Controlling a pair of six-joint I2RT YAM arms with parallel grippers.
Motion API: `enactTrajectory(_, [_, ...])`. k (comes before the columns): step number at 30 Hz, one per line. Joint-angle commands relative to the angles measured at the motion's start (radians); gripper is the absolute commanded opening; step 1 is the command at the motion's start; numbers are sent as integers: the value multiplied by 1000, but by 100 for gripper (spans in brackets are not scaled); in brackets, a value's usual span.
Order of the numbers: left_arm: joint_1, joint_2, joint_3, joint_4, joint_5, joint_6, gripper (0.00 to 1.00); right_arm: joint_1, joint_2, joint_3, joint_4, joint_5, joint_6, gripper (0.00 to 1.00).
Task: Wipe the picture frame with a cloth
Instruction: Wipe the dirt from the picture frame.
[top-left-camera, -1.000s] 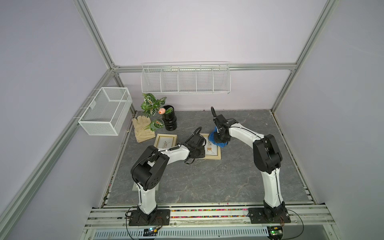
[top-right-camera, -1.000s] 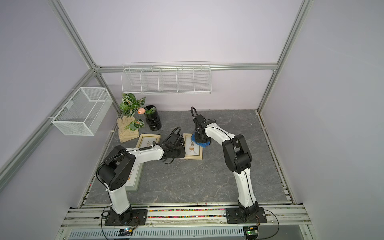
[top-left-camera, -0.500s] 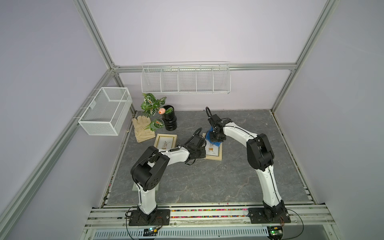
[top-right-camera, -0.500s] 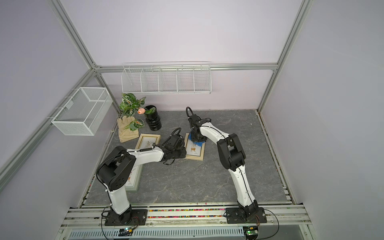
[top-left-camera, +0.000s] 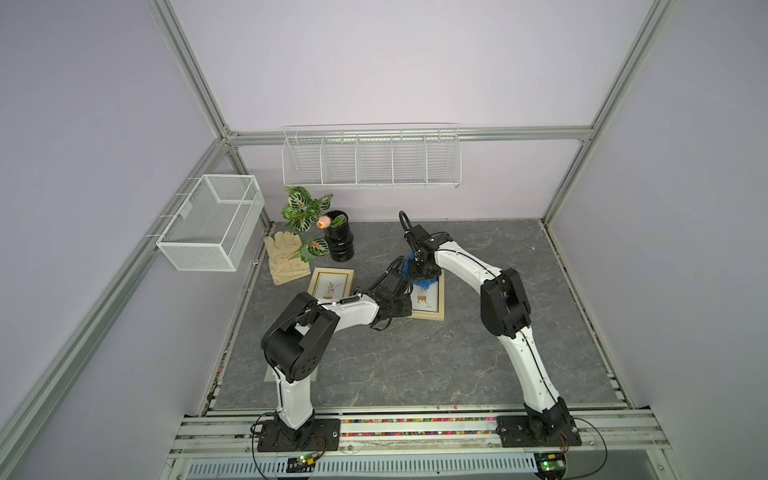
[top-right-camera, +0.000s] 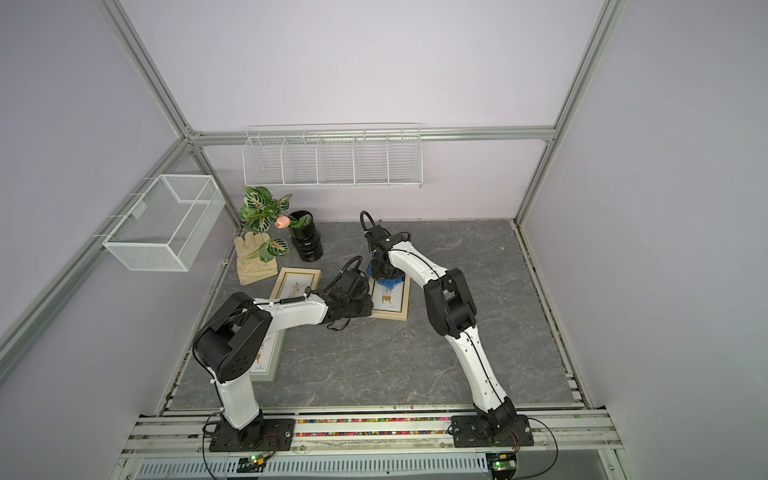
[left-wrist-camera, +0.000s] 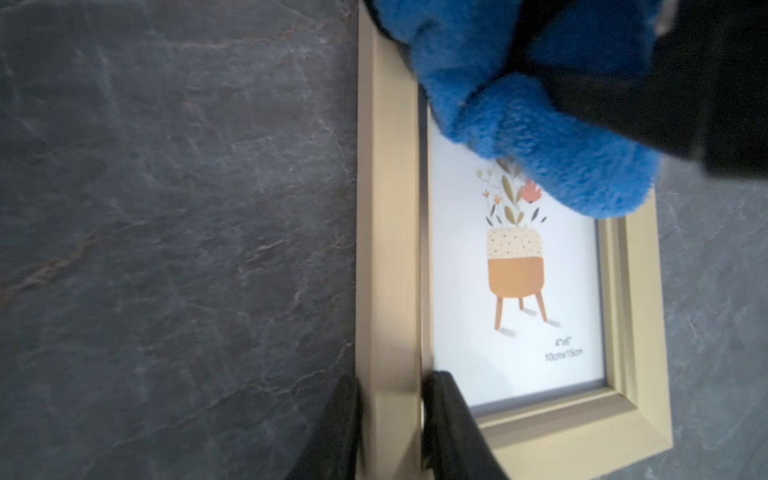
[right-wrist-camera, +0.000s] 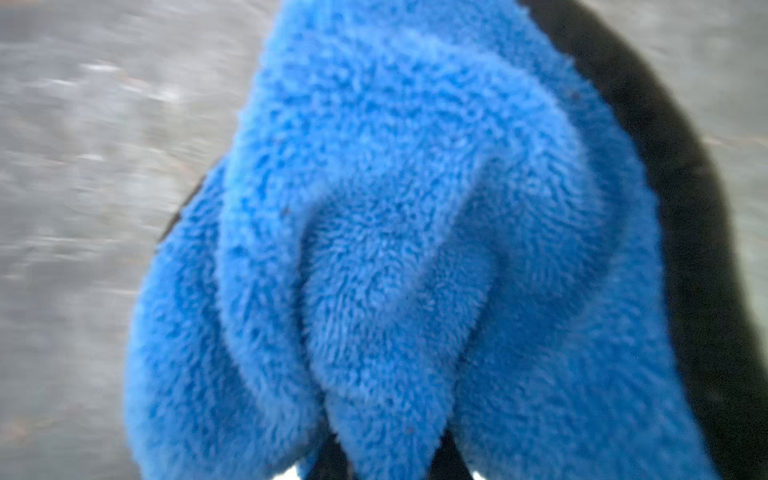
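Our right pincer (top-left-camera: 420, 266), clamped tight on the cloth (top-left-camera: 426, 283), now presses it beneath itself onto the picture frame (top-left-camera: 429, 311), no longer beside it. Our left pincer (left-wrist-camera: 390, 399), narrowly parted, grips the side rail between its jaws. Wiping, we judge, is underway.

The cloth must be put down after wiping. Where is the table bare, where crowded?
The table is bare in front, between left arm and right arm, and from there to the right wall. Crowded: the back left, with vase, glove, a spare frame, and the cloth on the picture frame; a third frame lies under the left arm.
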Motion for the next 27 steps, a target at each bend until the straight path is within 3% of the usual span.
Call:
enactTrajectory(1, [-20,73,-76,-195,18,-11,29,-57,-36,-76,-26,85,5,9])
enactTrajectory(5, [-20,83,-75,-192,14,-19,28,-14,-3,-35,-15,48,5,8])
enactTrajectory(10, [-20,72,-79,-194,10,-22,28,41,153,235,-147,0,9,8])
enactTrajectory(13, [-20,65,-92,-185,10,-28,29,26,216,359,-229,35,0,8])
enactTrajectory(16, [-20,62,-102,-179,7,-35,28,-17,195,331,-250,69,-2,7])
enactTrajectory(22, [-20,66,-112,-183,-16,-47,28,-45,37,76,-114,97,-7,8])
enactTrajectory(27, [-20,76,-107,-182,-19,-52,28,12,97,175,-142,52,-7,8])
